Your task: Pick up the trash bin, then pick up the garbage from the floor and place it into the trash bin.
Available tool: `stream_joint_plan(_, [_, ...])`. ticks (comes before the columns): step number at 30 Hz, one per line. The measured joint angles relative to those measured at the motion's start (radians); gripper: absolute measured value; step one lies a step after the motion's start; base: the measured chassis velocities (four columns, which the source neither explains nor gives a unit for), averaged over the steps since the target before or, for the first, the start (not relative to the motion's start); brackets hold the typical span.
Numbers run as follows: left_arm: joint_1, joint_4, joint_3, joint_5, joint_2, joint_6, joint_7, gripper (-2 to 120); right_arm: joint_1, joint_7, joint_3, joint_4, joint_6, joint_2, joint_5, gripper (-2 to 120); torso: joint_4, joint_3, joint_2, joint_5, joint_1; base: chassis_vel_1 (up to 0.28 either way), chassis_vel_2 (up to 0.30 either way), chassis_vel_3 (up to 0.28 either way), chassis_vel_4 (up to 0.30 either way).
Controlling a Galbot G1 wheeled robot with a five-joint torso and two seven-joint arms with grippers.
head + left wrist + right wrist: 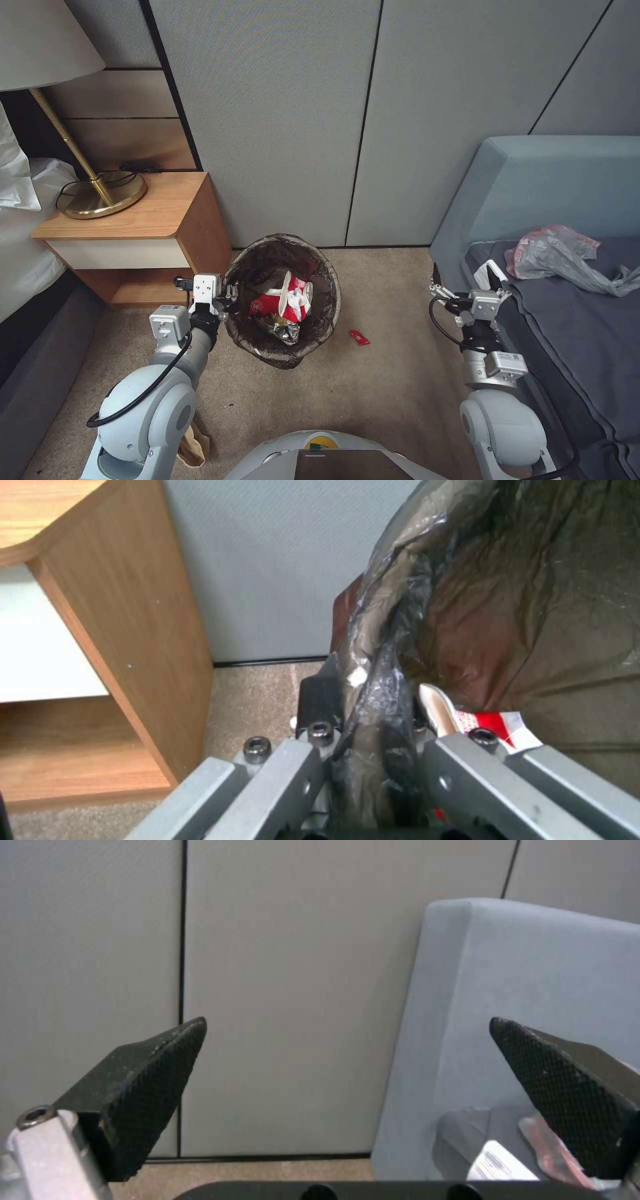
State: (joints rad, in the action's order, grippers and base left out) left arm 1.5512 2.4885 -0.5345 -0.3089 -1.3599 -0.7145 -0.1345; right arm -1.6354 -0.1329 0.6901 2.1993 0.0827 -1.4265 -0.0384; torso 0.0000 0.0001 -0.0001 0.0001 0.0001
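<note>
The trash bin (pixel 331 291), lined with a dark brown bag, is held up off the carpet by my left gripper. Inside it lie a red-and-white wrapper (pixel 283 303) and a crumpled silvery snack bag (pixel 285 331). My left gripper (pixel 230 293) is shut on the bin's near-left rim; in the left wrist view the liner-covered rim (pixel 380 680) runs between the fingers of the left gripper (pixel 367 705), with the wrapper (pixel 497 722) just inside. A small red wrapper (pixel 359 338) lies on the floor right of the bin. My right gripper (pixel 465 277) (pixel 347 1025) hangs open and holds nothing, by the sofa's front edge.
A wooden nightstand (pixel 133 220) (pixel 127 630) with a brass lamp (pixel 100 193) stands just left of the bin. A blue-grey sofa (pixel 533 193) (pixel 520 1015) on the right holds a grey plastic bag (pixel 560 257). A tan paper piece (pixel 193 448) lies by my left arm. Bare carpet spreads in front.
</note>
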Motion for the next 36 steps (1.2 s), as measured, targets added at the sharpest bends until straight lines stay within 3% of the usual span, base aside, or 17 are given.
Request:
stream_joint_plan(3, [0.0, 0.0, -0.001, 0.0, 0.005, 0.0, 0.002, 0, 0.023, -0.016, -0.011, 0.011, -0.069, 0.055, -0.024, 100, -0.0001, 0.0, 0.0, -0.0001, 0.0, 0.0, 0.0, 0.0, 0.0])
stream_joint_plan(7, [0.003, 0.001, -0.008, -0.001, 0.013, 0.0, 0.003, 0, 0.116, -0.062, -0.069, 0.016, -0.324, 0.205, -0.152, 100, -0.0003, 0.0, 0.0, 0.0004, 0.0, 0.0, 0.0, 0.0, 0.0])
stream_joint_plan(8, [0.003, 0.001, -0.008, -0.001, 0.013, 0.0, 0.003, 0, 0.116, -0.062, -0.069, 0.016, -0.324, 0.205, -0.152, 100, -0.0003, 0.0, 0.0, 0.0004, 0.0, 0.0, 0.0, 0.0, 0.0])
stream_joint_plan(10, [0.005, 0.004, -0.012, -0.002, 0.017, 0.001, 0.003, 0, 0.214, -0.08, -0.131, -0.024, -0.471, 0.356, -0.267, 100, 0.0002, 0.0, 0.0, -0.0001, 0.0, 0.0, 0.0, 0.0, 0.0])
stream_joint_plan(12, [0.005, 0.005, -0.013, -0.002, 0.017, 0.0, 0.003, 0, 0.252, -0.086, -0.158, -0.044, -0.505, 0.398, -0.312, 100, 0.0002, 0.0, 0.0, 0.0, 0.0, 0.0, 0.0, 0.0, 0.0])
stream_joint_plan(13, [0.007, 0.006, -0.014, -0.002, 0.016, 0.001, 0.002, 0, 0.342, -0.104, -0.213, -0.097, -0.57, 0.467, -0.414, 100, 0.0004, 0.0, 0.0, 0.0004, 0.0, 0.0, 0.0, 0.0, 0.0])
stream_joint_plan(15, [0.011, 0.006, -0.015, 0.0, 0.012, 0.001, 0.002, 0, 0.465, -0.112, -0.286, -0.181, -0.651, 0.52, -0.543, 100, 0.0003, 0.0, 0.0, -0.0002, 0.0, 0.0, 0.0, 0.0, 0.0])
stream_joint_plan(16, [0.011, 0.006, -0.015, 0.0, 0.012, 0.001, 0.002, 0, 0.465, -0.112, -0.286, -0.181, -0.651, 0.52, -0.543, 100, 0.0003, 0.0, 0.0, -0.0002, 0.0, 0.0, 0.0, 0.0, 0.0])
stream_joint_plan(19, [0.019, 0.007, -0.019, 0.007, 0.007, 0.0, 0.003, 0, 0.689, -0.116, -0.464, -0.355, -0.755, 0.54, -0.716, 100, 0.0002, 0.0, 0.0, -0.0004, 0.0, 0.0, 0.0, 0.0, 0.0])
stream_joint_plan(21, [0.019, 0.007, -0.019, 0.007, 0.007, 0.0, 0.003, 0, 0.715, -0.118, -0.492, -0.38, -0.766, 0.536, -0.737, 100, 0.0002, 0.0, 0.0, -0.0004, 0.0, 0.0, 0.0, 0.0, 0.0])
stream_joint_plan(23, [0.018, 0.006, -0.021, 0.009, 0.008, 0.0, 0.003, 0, 0.82, -0.142, -0.605, -0.506, -0.82, 0.505, -0.798, 100, 0.0003, 0.0, 0.0, 0.0, 0.0, 0.0, 0.0, 0.0, 0.0])
stream_joint_plan(27, [0.017, 0.004, -0.026, 0.009, 0.009, 0.0, 0.008, 0, 0.854, -0.151, -0.698, -0.631, -0.795, 0.462, -0.776, 100, 0.0, 0.0, 0.0, 0.0003, 0.0, 0.0, 0.0, 0.0, 0.0])
stream_joint_plan(36, [0.013, 0.001, -0.04, -0.005, 0.013, -0.008, 0.007, 0, 0.779, -0.135, -0.693, -0.708, -0.82, 0.365, -0.648, 100, -0.0003, 0.0, 0.0, -0.0001, 0.0, 0.0, 0.0, 0.0, 0.0])
